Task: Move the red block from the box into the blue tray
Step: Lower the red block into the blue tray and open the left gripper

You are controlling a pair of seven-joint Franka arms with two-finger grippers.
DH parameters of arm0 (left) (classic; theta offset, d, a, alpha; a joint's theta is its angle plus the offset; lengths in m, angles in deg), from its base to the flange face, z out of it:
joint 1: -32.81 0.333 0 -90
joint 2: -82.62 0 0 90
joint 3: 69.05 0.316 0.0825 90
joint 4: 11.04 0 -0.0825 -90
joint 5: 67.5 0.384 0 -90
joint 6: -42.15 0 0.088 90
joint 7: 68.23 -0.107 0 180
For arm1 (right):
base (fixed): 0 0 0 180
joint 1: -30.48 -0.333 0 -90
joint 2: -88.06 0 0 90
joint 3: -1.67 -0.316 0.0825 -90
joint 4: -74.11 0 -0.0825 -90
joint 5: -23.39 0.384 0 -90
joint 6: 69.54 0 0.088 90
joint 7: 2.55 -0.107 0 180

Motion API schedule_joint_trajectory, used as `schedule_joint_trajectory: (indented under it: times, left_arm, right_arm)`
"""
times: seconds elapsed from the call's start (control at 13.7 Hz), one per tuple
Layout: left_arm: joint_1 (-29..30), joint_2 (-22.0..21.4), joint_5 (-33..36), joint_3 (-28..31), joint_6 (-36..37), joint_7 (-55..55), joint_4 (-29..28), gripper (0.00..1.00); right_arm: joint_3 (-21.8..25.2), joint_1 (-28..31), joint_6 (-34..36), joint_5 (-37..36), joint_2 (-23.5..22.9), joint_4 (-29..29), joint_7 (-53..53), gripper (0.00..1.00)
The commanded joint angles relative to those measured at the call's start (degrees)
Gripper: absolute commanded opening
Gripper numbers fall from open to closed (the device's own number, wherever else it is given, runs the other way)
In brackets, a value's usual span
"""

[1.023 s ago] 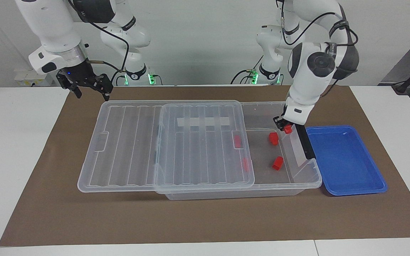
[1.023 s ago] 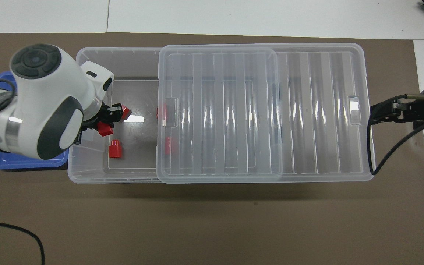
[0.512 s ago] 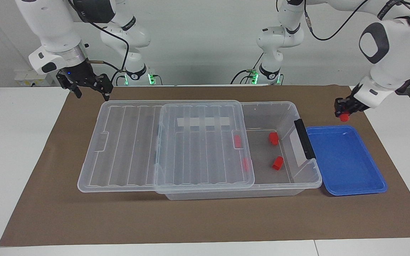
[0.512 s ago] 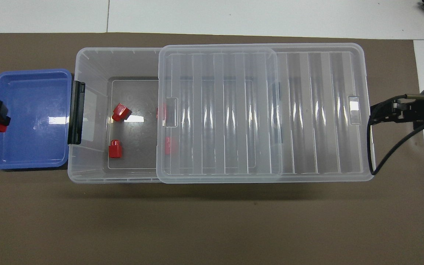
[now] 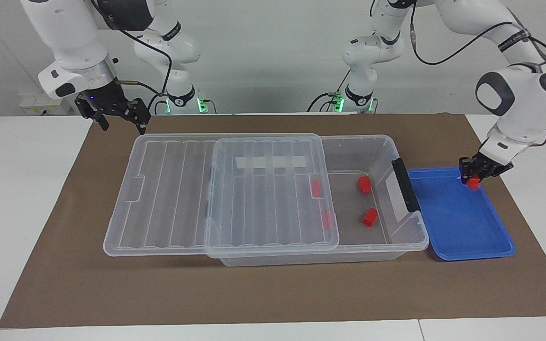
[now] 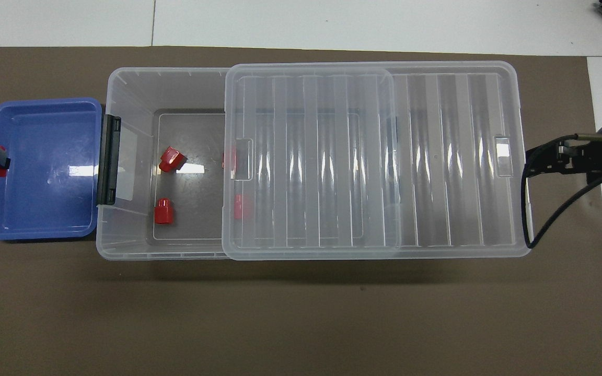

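Lowering since half a second ago, the left hand (image 5: pixel 475 179) is now hanging over the blue tray's (image 5: pixel 458 222) rim at the left arm's end of the counter, fingers pinching the red block (image 5: pixel 473 183), its wrist bent steeply down. Beside the tray, the clear ribbed-lidded box (image 5: pixel 372 142) is holding two chunky red blocks (image 5: pixel 364 184) in plain sight and two more blurred under the slid lid (image 5: pixel 263 189). At the box's right-arm end, the right hand (image 5: pixel 119 118) is waiting, fingers spread.

Bright, even overhead light, sharp focus, white glare patches on the box's lid (image 6: pixel 363 156), soft shadows beneath.
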Motion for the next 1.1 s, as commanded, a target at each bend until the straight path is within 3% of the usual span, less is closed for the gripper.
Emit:
schedule_joint_trajectory:
  times: [0.0, 0.07, 0.29, 0.58, 0.88, 1.02]
  left_arm:
    - [0.9, -0.5, -0.4, -0.4, -2.7, -1.5, -2.5, 0.00]
    - [1.1, 0.2, -0.4, -0.5, -3.4, -1.7, -3.1, 0.00]
    - [1.8, 1.7, -0.4, -0.4, -7.8, -5.4, -5.9, 0.00]
    - [2.6, 6.2, -0.8, -0.5, -14.0, -5.9, -6.5, 0.00]
    - [2.5, 6.5, -1.8, -0.6, -14.5, -6.0, -6.8, 0.00]
    - [2.2, 6.7, -5.6, -0.6, -15.3, -6.0, -6.9, 0.00]
  right_arm:
    - [-0.4, 0.9, -4.3, 0.0, 1.8, -4.1, -1.1, 0.10]
    - [-0.4, 0.9, -6.8, 0.0, 2.9, -6.6, -1.1, 0.00]
    - [-0.3, 3.5, -14.7, 0.0, 5.4, -14.5, -0.6, 0.00]
    - [-0.2, 6.6, -25.4, 0.0, 5.2, -20.4, 0.6, 0.00]
    - [-0.2, 8.8, -29.4, 0.0, 2.7, -21.4, 0.4, 0.00]
    - [-0.2, 8.8, -32.4, 0.0, 1.8, -22.7, 0.4, 0.00]
